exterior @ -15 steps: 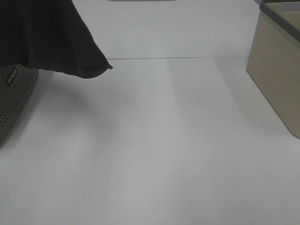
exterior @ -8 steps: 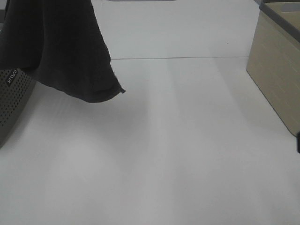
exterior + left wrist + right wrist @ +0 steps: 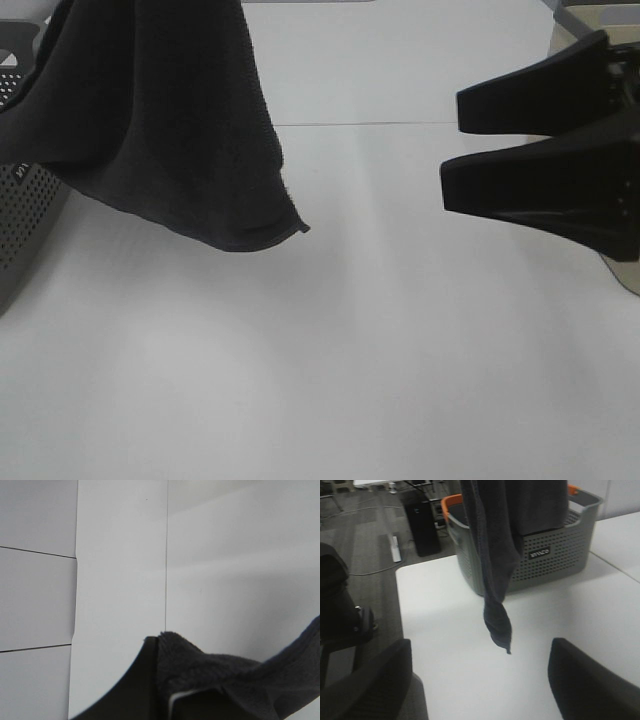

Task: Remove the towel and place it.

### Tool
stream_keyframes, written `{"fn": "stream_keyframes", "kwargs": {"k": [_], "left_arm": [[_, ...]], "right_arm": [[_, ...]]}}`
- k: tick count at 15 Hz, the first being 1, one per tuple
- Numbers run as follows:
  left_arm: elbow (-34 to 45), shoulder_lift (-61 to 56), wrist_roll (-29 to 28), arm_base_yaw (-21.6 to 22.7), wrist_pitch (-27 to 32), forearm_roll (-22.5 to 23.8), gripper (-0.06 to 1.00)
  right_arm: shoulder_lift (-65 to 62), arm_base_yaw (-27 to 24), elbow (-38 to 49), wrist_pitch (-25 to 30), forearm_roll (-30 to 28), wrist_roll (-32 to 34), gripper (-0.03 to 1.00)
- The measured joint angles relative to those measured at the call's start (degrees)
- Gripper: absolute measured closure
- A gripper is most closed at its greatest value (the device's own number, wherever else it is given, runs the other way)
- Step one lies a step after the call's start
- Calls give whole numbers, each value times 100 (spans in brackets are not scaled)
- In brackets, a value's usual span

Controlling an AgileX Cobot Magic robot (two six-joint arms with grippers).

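The dark charcoal towel (image 3: 170, 120) hangs in the air at the upper left, its lower corner a little above the white table (image 3: 330, 360). It also shows in the right wrist view (image 3: 495, 555), dangling in front of the grey perforated basket (image 3: 545, 555). In the left wrist view my left gripper (image 3: 157, 647) is shut on a fold of the towel (image 3: 215, 672); this gripper is above the exterior view's frame. My right gripper (image 3: 450, 143) is open and empty at the right, well clear of the towel; its fingers (image 3: 370, 685) frame the right wrist view.
The basket (image 3: 20, 220) stands at the table's left edge, partly behind the towel, with an orange rim piece (image 3: 452, 500) at its back. A beige box (image 3: 575, 20) stands at the far right behind my right gripper. A floor with cables and a black case lies beyond the table edge.
The towel has moved right and hangs lower, its corner now further over the table. My right gripper has come into the exterior view from the right, open.
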Motion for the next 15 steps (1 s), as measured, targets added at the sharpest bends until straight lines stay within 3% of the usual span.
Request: {"fn": "stream_keyframes", "kwargs": {"k": [2,3,4,7,12,15], "left_arm": [[0,0,0,-17,0,-11,94],[0,0,0,-17,0,-11,94],[0,0,0,-17,0,-11,94],[0,0,0,-17,0,-80,94],[0,46,0,-17,-206,-103,94],[0,195,0,-17,-378,-120,94]], "right_arm": [[481,138,-178,160,86,-183,22],[957,831,-344,-355,206,-275,22],[1175,1192,-430,-762,281,-281,22],[1742,1908,-842,-1335,372,-286,22],[2343,2573,-1008,-1364,407,-292,22],[2366,2636,-1071,-1513,602,-298,23]]}}
